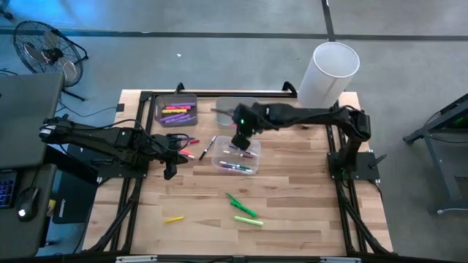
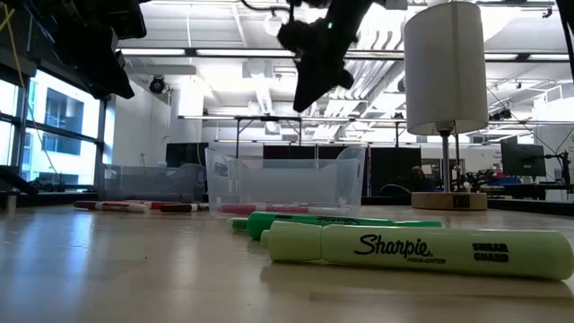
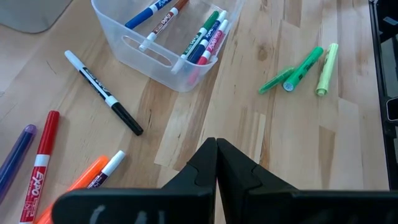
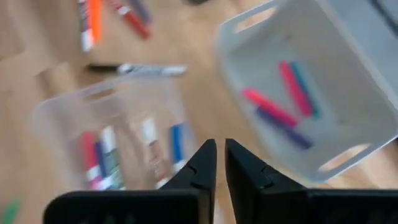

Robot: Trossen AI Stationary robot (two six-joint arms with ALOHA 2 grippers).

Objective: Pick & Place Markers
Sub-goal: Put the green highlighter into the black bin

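Hovering over the clear plastic bin [image 1: 235,162] of slim markers [image 1: 238,166], the right hand [image 1: 240,140] looks nearly shut, empty.

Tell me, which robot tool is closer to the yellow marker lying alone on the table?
Left. The left tool sits just above the yellow marker in the high view; the right tool hangs farther off, over the clear bin.

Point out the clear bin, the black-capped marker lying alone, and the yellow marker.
clear bin [image 3: 146,53], left wrist view, on its side wall.
black-capped marker [image 3: 102,92], left wrist view, on the barrel's middle.
yellow marker [image 1: 173,218], high view, on its middle.
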